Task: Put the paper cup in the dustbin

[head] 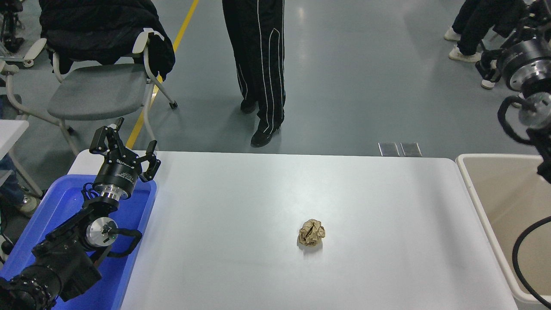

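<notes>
**Black arms, silver joints**

The left arm (64,254) is matte black, built of chunky cylindrical segments, with a round silver cap on its wrist joint and a silver ring below the gripper body. A looped black cable runs beside the wrist. The left gripper (125,148) has black linked fingers (151,160). The right arm (527,82) shows a black drum with a silver ring, a silver disc and trailing black cables.

The bench (241,206) is white; the paper ball (311,232) brown, the dustbin (473,189) beige, the left bin (51,206) bright blue.
</notes>
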